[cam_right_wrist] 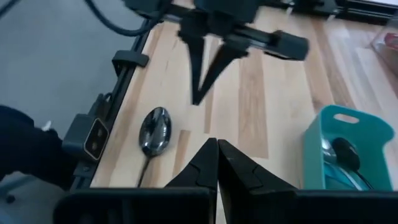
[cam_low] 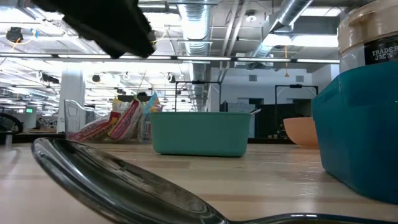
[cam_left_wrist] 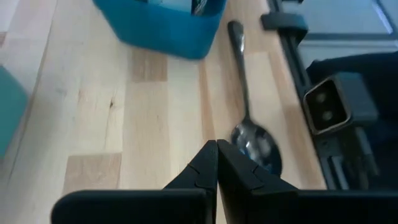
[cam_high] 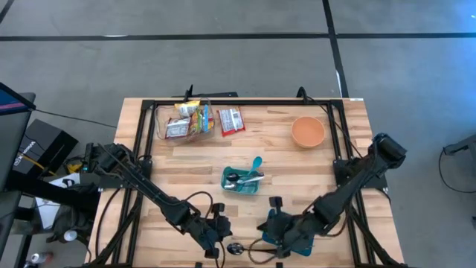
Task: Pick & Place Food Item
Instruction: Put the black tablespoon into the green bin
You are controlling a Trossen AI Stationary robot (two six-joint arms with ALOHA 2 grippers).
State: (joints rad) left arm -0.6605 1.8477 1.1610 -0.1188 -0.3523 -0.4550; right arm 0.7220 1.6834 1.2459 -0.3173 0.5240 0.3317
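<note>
**Both Grippers Closed and Empty at Near Edge; Food Items at Far Side**

Wooden table (cam_high: 297, 167) on a grey concrete floor, framed by black rails. At the far left: clear container (cam_high: 172, 123) holding snack packets (cam_high: 190, 119); one red-and-white packet (cam_high: 231, 121) lying flat just beside it on the wood. At the far right: orange bowl (cam_high: 308, 132), upright. At centre: teal bin (cam_high: 242, 181) with utensils inside. At the near edge: metal spoon (cam_left_wrist: 250, 134), bowl facing up, lying between the two arms.

Left gripper (cam_left_wrist: 216, 163): fingers pressed together, holding nothing, positioned just beside the spoon bowl.

Right gripper (cam_right_wrist: 217, 160): fingers pressed together, holding nothing, near the spoon and close to the left gripper.
</note>
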